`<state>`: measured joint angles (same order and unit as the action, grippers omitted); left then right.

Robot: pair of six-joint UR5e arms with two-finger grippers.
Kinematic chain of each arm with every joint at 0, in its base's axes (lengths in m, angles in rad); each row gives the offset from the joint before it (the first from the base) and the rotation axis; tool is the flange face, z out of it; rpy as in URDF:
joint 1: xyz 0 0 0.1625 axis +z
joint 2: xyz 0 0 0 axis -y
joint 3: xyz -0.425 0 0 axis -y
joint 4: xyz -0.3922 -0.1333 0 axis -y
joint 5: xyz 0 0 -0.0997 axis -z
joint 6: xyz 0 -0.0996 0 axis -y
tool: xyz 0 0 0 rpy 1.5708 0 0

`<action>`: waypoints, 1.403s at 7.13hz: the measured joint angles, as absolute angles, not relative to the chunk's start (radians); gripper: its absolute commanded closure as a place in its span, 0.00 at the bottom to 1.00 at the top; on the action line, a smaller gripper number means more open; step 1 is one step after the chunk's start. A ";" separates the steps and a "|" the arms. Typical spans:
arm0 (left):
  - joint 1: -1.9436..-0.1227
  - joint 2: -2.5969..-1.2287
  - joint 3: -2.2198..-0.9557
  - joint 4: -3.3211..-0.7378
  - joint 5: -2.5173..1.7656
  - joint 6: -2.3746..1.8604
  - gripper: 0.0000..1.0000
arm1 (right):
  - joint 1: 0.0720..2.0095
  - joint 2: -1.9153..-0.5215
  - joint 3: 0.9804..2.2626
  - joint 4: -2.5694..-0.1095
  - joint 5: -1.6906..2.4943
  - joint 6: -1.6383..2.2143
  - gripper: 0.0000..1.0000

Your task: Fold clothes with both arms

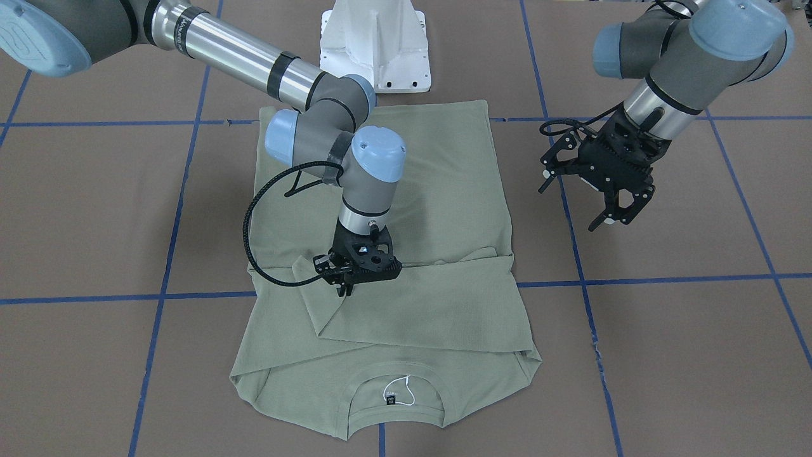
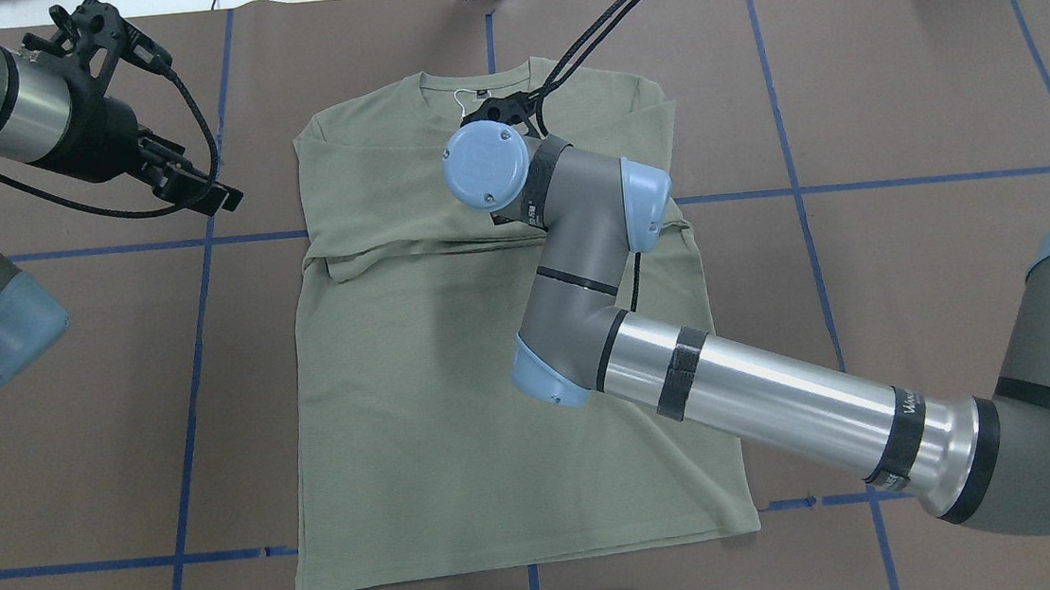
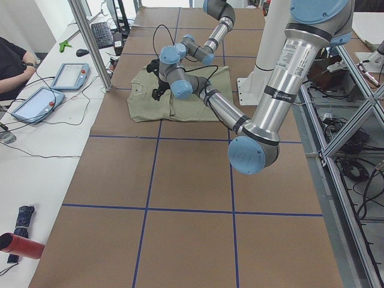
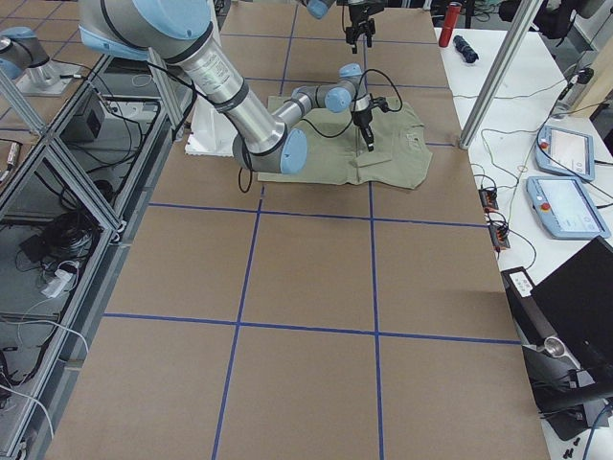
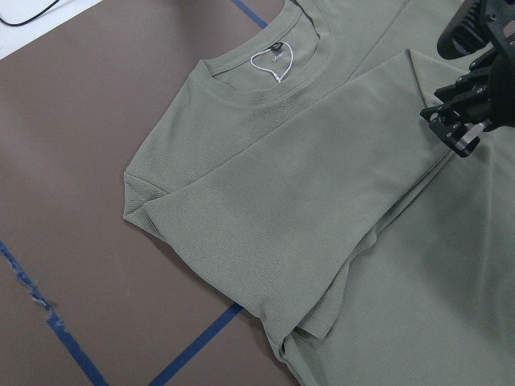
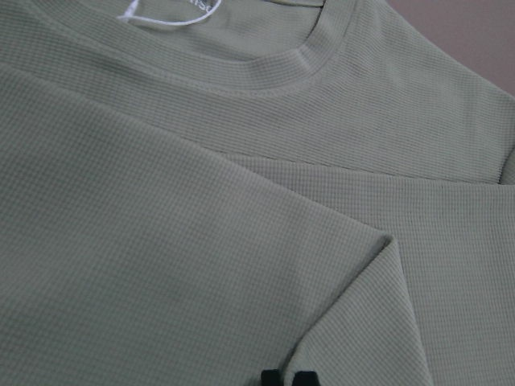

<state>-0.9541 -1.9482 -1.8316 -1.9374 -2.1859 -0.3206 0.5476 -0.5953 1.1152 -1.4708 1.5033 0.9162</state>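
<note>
Nearest the robot's base, the shirt (image 2: 422,418) lies hem-first, flat on the worktop (image 2: 899,110). Beyond, your right gripper (image 1: 346,289), jaws closing on a folded edge, hangs over the crossed sleeves (image 1: 431,304); the left gripper (image 1: 614,219) is spread, off the cloth. I'd judge the next fold needs both: pinch the far corners by the collar (image 6: 306,66) evenly, lift low, draw toward the hem.

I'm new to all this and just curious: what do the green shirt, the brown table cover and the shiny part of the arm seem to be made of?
Shirt: a soft, matte knit, judging by the fine waffle-like grid across its surface. Table cover: probably matte brown paper or card; it is flat with no shine. Right arm tube: looks like polished metal, with bright highlights.
</note>
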 measured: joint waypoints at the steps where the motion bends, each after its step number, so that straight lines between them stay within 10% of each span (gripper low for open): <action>1: -0.954 -1.948 -1.832 -1.937 -2.186 -0.321 0.00 | 0.548 -0.596 1.115 -1.472 1.504 0.916 1.00; 10: -0.951 -1.948 -1.832 -1.937 -2.186 -0.329 0.00 | 0.641 -0.738 1.256 -1.525 1.511 0.760 1.00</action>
